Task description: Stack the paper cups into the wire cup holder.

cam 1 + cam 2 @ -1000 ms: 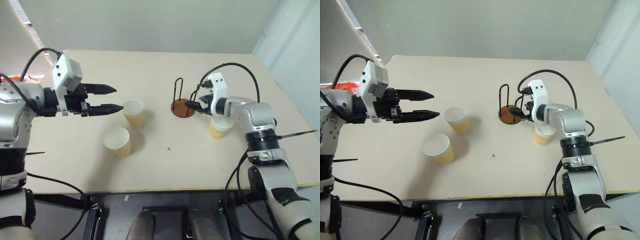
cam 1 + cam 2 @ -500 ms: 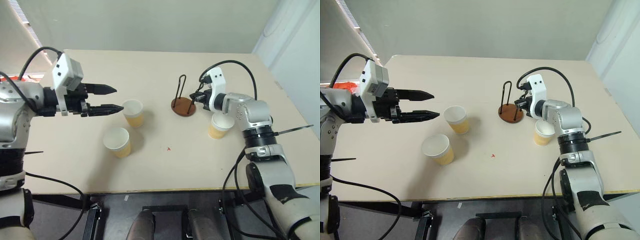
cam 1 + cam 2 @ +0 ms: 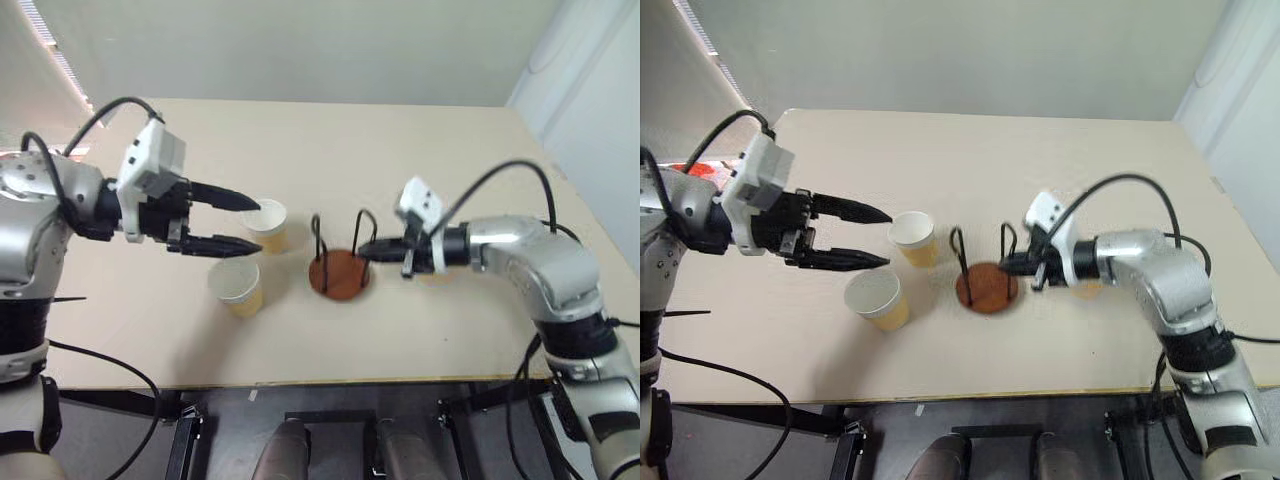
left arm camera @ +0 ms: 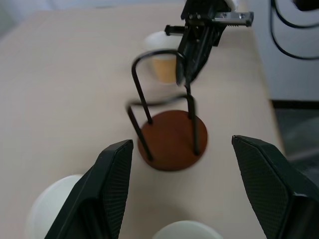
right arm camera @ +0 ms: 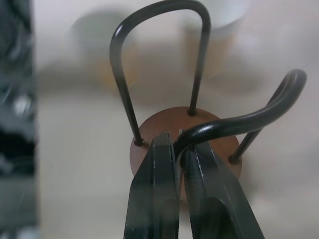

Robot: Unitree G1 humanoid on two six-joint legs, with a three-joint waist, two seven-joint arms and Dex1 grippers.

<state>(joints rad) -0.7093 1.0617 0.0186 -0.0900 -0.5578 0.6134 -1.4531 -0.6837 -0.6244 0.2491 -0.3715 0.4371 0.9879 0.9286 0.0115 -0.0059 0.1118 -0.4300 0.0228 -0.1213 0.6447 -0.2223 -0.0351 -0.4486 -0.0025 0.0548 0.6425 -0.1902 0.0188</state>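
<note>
Over a pale tan table, the wire cup holder is being carried near the front middle, its round reddish-brown base slightly off the surface and 2 black wire loops rising from it. The right gripper is reaching in level from the holder's right, its 2 black fingers pressed together and pinching the wire loop on that side; the right wrist view is showing the fingers clamped on the bent wire just above the disc.

Just left of the holder and slightly nearer the table's front edge, 1 paper cup is sitting upright, mouth open. A 2nd paper cup is standing upright a little farther back, also left of the holder and close to the 1st. The left gripper is hovering left of the holder with its 2 fingers spread wide and empty, 1 tip lying over the farther cup's rim and the other over the nearer cup's rim; whether either tip is touching a cup cannot be told.

To the holder's right, beyond the right gripper, the 3rd paper cup is standing upright, seen in the left wrist view past the holder's loops, well apart from the other 2.
</note>
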